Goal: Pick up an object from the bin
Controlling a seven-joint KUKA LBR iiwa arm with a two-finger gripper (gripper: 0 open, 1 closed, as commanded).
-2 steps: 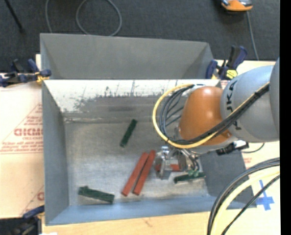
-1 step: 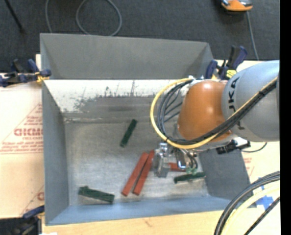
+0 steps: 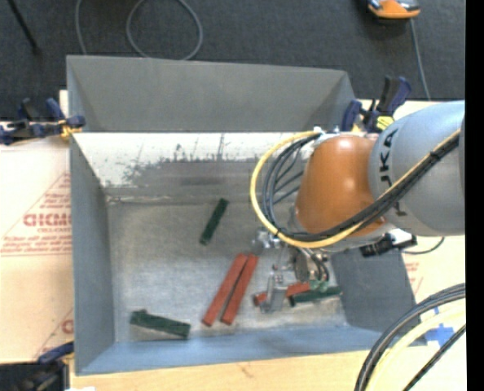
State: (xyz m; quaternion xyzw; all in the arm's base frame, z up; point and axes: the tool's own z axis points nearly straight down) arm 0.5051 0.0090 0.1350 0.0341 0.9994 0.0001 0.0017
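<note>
The hand (image 3: 293,283) is hanging low at the lower right of the bin (image 3: 89,243), right over a short green bar (image 3: 315,295) lying flat on the floor with a little red bit (image 3: 262,300) just beside it. Honestly can't tell from here if it's clenched or released. I'm guessing that bar is light, stiff and a bit slick, so I'm thinking pinch it across the narrow sides near the middle, clear of the red bars (image 3: 232,290).

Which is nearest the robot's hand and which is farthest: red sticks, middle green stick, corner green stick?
1. Red sticks, right beside the hand.
2. Middle green stick, up toward the back wall.
3. Corner green stick, far front corner.
</note>
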